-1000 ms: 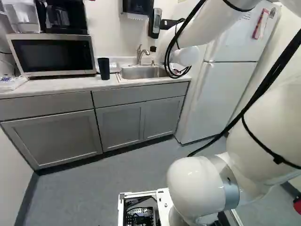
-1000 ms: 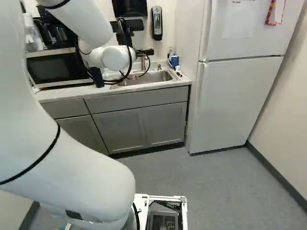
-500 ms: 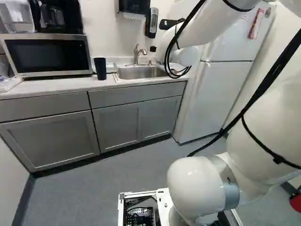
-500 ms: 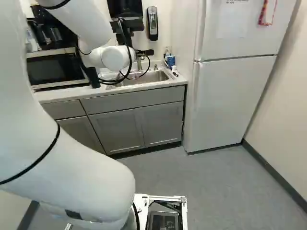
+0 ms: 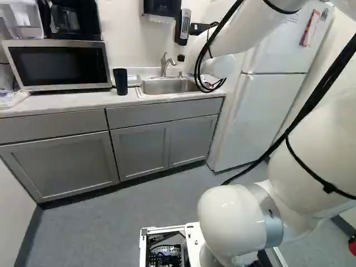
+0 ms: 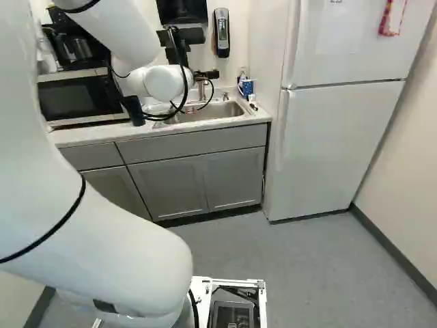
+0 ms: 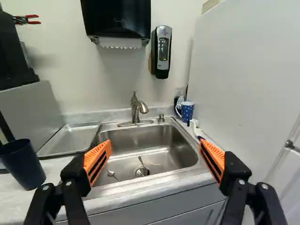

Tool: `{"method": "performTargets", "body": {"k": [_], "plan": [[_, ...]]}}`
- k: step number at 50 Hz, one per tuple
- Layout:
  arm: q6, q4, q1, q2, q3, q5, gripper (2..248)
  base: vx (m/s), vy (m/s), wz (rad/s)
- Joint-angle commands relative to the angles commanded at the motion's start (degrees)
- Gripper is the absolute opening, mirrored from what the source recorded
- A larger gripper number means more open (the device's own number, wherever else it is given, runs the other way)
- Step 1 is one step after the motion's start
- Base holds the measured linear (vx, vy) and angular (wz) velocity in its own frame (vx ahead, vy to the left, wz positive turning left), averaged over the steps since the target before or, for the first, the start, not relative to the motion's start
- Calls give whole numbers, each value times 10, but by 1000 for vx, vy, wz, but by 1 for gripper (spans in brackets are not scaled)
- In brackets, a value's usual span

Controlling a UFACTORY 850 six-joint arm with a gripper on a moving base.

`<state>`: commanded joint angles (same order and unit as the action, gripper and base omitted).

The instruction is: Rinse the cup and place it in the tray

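Gripper: the gripper (image 6: 206, 74) is facing the sink (image 7: 173, 149), its two fingers standing wide apart with the orange pads (image 7: 97, 161) turned toward each other
Dark cup: the dark cup (image 7: 22, 165) is standing upright on the counter (image 7: 51, 169), outside the fingers at ten o'clock, twelve being straight ahead of the gripper
Tray: the metal tray (image 7: 71, 138) is lying at eleven o'clock, between the dark cup and the sink, near both
Sink: it is opening out at twelve o'clock; a spoon (image 7: 111, 173) is lying in the basin at ten o'clock from the drain (image 7: 142, 172), and another metal utensil (image 7: 141, 161) is resting at the drain
Faucet: the faucet (image 7: 135, 110) is rising behind the basin, at twelve o'clock
Blue mug: the blue patterned mug (image 7: 187, 111) is standing at one o'clock, just beside the sink's far corner
Wall: the paper towel dispenser (image 7: 117, 18) is hanging above the faucet at twelve o'clock, the soap dispenser (image 7: 163, 51) beside it toward one o'clock
Appliances: the microwave (image 5: 58, 65) is sitting on the counter at ten o'clock in the left base view, beyond the dark cup from the sink; the refrigerator (image 6: 334, 143) is standing at two o'clock in the right base view
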<state>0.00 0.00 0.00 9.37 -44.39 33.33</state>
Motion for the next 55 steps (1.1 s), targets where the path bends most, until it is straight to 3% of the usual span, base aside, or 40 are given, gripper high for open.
{"method": "performTargets", "body": {"k": [55], "plan": [[0, 0, 0, 0, 0, 0, 247, 64, -46, 204]]}}
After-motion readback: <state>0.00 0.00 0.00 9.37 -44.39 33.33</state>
